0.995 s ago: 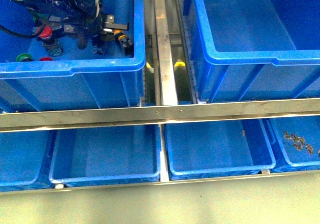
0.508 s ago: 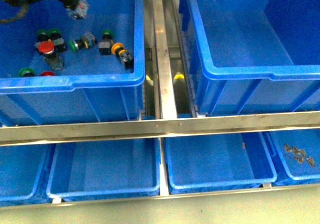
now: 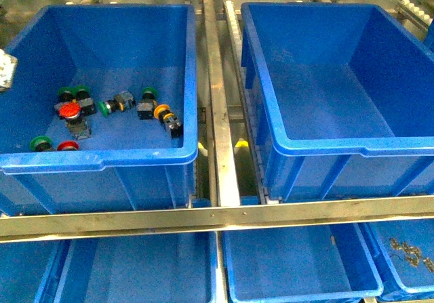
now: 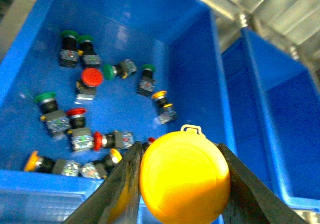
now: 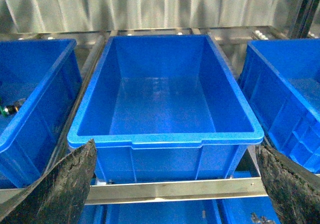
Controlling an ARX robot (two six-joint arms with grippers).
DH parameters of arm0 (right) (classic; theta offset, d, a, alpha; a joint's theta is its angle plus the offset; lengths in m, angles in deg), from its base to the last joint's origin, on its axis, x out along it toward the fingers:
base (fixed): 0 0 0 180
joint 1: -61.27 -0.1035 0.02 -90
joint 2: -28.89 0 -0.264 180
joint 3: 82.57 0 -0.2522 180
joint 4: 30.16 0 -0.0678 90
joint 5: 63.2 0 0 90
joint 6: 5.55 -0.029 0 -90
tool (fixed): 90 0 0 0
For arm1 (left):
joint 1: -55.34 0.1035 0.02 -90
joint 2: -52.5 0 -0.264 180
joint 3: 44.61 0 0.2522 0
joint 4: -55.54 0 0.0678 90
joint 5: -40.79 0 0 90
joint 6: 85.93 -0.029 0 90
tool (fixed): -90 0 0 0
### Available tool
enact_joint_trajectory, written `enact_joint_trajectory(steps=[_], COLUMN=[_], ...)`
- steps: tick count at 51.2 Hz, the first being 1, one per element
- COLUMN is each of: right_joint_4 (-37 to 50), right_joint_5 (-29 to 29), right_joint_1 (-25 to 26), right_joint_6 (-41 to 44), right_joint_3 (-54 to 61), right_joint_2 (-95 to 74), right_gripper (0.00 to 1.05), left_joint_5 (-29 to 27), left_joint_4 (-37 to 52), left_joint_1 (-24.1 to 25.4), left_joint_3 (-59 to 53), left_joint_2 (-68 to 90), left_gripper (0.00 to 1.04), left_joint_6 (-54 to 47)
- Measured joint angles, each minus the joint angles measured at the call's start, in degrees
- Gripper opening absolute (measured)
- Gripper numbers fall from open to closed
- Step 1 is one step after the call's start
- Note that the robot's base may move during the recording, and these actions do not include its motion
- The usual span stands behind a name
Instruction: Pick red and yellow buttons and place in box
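Currently: left gripper (image 4: pixel 180 184) clamped on one yellow button (image 4: pixel 184 178), cap gripped between both fingers (image 4: pixel 125 179), held up above the near corner of the source crate (image 3: pixel 102 159). So this one is picked but not delivered. In that crate, on the floor: red caps (image 4: pixel 92 77) (image 4: pixel 76 112) (image 4: pixel 98 140) and yellow caps (image 4: pixel 159 94) (image 4: pixel 31 160) (image 4: pixel 115 155), mixed with green-capped switches (image 4: pixel 45 97) that should stay put. Several lie touching or just beside each other, so later picks look tighter than this one. A steel rail (image 3: pixel 220 147) runs between the two big crates, with open gaps on either side of it; a drop there would likely lose the part. Right of the rail, the box (image 3: pixel 339 144): floor bare in both the front and right wrist views, nothing delivered as far as can be seen. Judged early in the task, one in hand, at least six to go. The carry has to clear the source crate's right wall, the rail, then the box's thick left rim; above all three the air looks open, and the box mouth is wide. Right gripper (image 5: pixel 175 154) hangs before the box's front rim, fingers spread wide, nothing between them.
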Motion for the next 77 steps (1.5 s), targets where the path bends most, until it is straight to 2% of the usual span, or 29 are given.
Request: enact_joint_trajectory(steps=[5,11,20,27,33,40,44,52,55,65,77], right_joint_4=[0.00,0.00,0.00,0.00,0.00,0.00,0.00,0.00,0.00,0.00,0.00], right_joint_5=[0.00,0.00,0.00,0.02,0.00,0.00,-0.02,0.09,-0.04,-0.15,0.00], right_joint_1=[0.00,0.00,0.00,0.00,0.00,0.00,0.00,0.00,0.00,0.00,0.00], right_joint_6=[0.00,0.00,0.00,0.00,0.00,0.00,0.00,0.00,0.00,0.00,0.00], right_joint_3=[0.00,0.00,0.00,0.00,0.00,0.00,0.00,0.00,0.00,0.00,0.00], right_joint_2=[0.00,0.00,0.00,0.00,0.00,0.00,0.00,-0.09,-0.04,-0.04,-0.04], right_gripper=[0.97,0.97,0.97,0.97,0.97,0.97,0.97,0.97,0.97,0.97,0.97], left_joint_5=[5.03,7.96,8.02,6.27,5.88,2.84,-1.38,-2.19,-2.40,-4.26,-4.04], left_joint_4=[8.37,19.71,39.08,47.15,47.52,47.54,47.10,44.04,43.25,41.79,42.16], left_joint_1=[0.90,-2.21,-14.21,-23.67,-26.67,-30.51,-37.75,-49.35,-51.52,-52.30,-48.50], left_joint_3=[-5.27,-9.99,-11.39,-9.14,-8.46,-6.54,0.52,10.71,12.68,14.95,13.73], left_joint_2=[1.25,6.32,16.66,23.43,24.48,26.45,31.54,36.22,36.83,37.29,35.82], left_gripper=[0.34,0.34,0.33,0.33,0.33,0.33,0.33,0.33,0.33,0.33,0.33], left_joint_6=[8.41,19.04,32.11,38.40,39.60,41.53,44.96,47.10,47.58,47.89,48.19])
